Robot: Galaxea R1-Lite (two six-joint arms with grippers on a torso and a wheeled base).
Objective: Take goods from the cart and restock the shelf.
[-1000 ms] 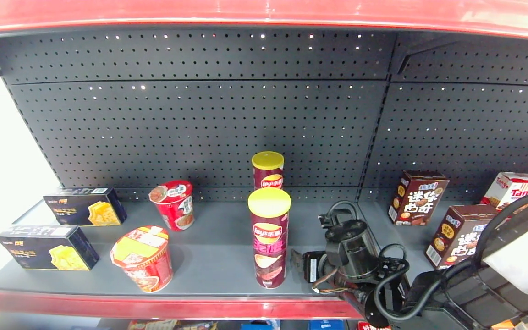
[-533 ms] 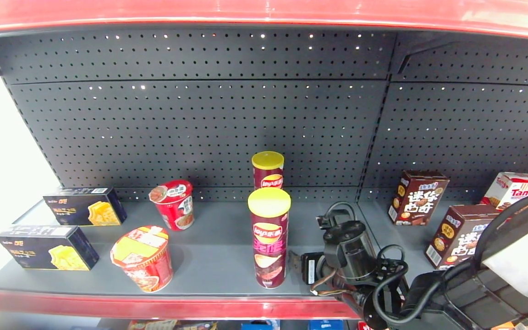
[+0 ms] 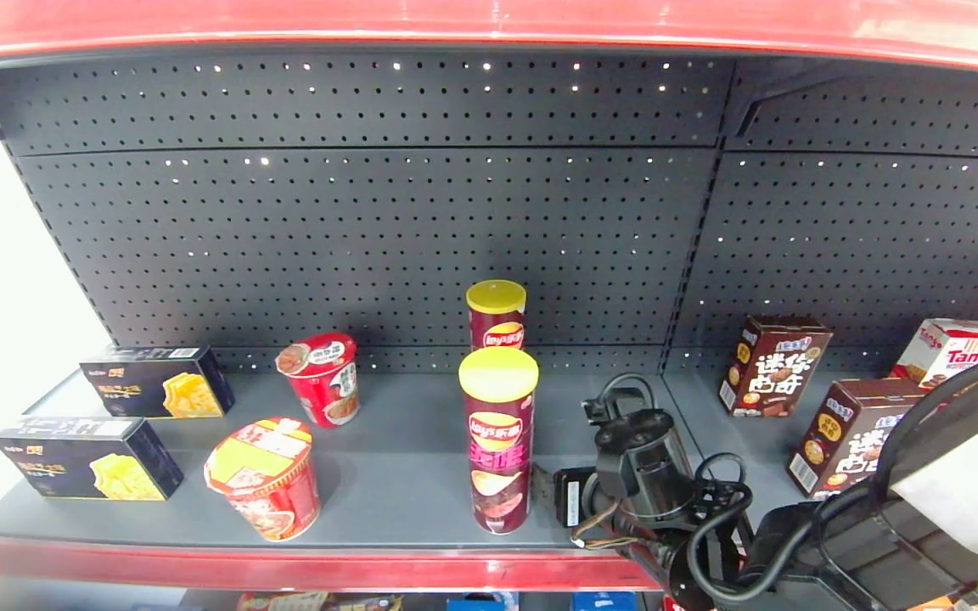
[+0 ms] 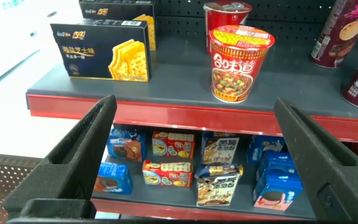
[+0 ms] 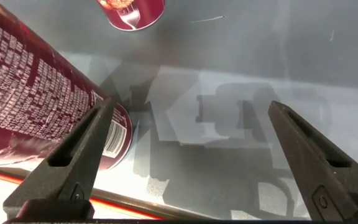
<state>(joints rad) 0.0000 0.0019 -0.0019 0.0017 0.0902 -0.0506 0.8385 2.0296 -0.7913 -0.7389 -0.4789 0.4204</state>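
A tall maroon chip can (image 3: 498,441) with a yellow lid stands at the front of the grey shelf (image 3: 404,475), and a second can (image 3: 497,316) stands behind it. My right gripper (image 3: 550,492) hovers low over the shelf just right of the front can. In the right wrist view this gripper (image 5: 191,109) is open with only bare shelf between its fingers, and the front can (image 5: 42,112) lies just outside one finger. My left gripper (image 4: 194,106) is open and holds nothing, out in front of the shelf's red front edge (image 4: 185,115).
Two red cup noodles (image 3: 266,477) (image 3: 323,378) and two dark boxes (image 3: 90,456) (image 3: 158,382) fill the shelf's left. Brown boxes (image 3: 772,365) (image 3: 850,434) and a white-red box (image 3: 952,348) stand at the right. Several packs (image 4: 216,180) sit on the lower shelf.
My right arm has crept slightly left, closer to the front chip can. The goods on the shelf have not moved.
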